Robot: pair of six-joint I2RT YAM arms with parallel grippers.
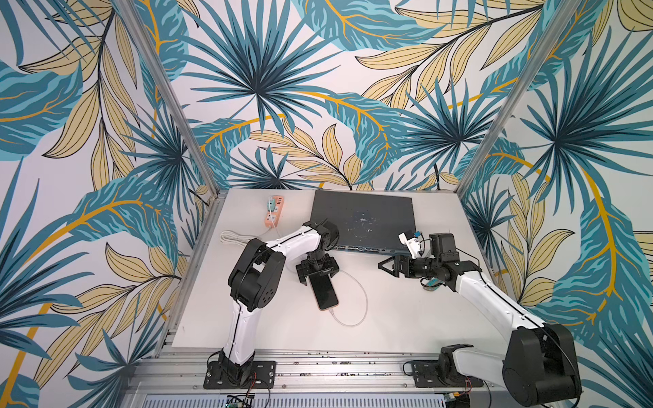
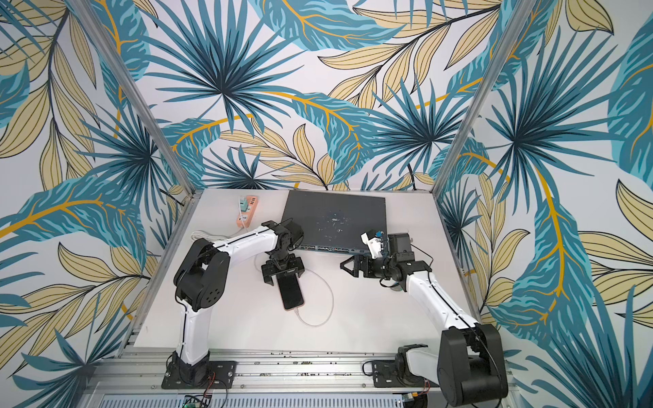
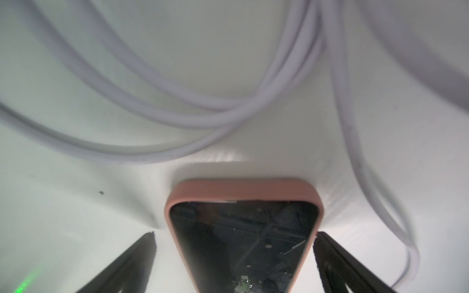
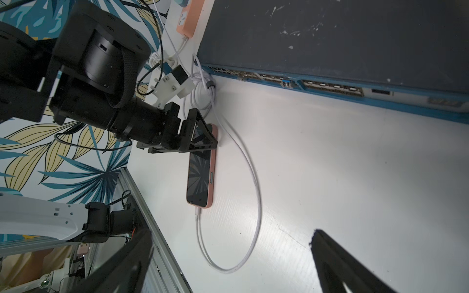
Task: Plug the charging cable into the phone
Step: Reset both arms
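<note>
The phone (image 1: 325, 291) (image 2: 291, 291) lies flat on the white table, black screen up, in a pink case. My left gripper (image 1: 318, 281) (image 2: 282, 279) is open and straddles its far end; in the left wrist view the phone (image 3: 243, 241) sits between the fingers of that gripper (image 3: 236, 234), with a gap on one side. The charging cable (image 1: 364, 300) (image 4: 258, 197) loops to the right of the phone, and its connector (image 4: 196, 211) meets the phone's near end. My right gripper (image 1: 383, 265) (image 4: 231, 236) hangs open to the right, holding nothing.
A dark grey network switch (image 1: 364, 219) fills the back of the table. An orange power strip (image 1: 272, 212) lies at the back left, with a coiled white cord (image 1: 233, 236) beside it. An aluminium rail (image 1: 318, 360) runs along the front edge.
</note>
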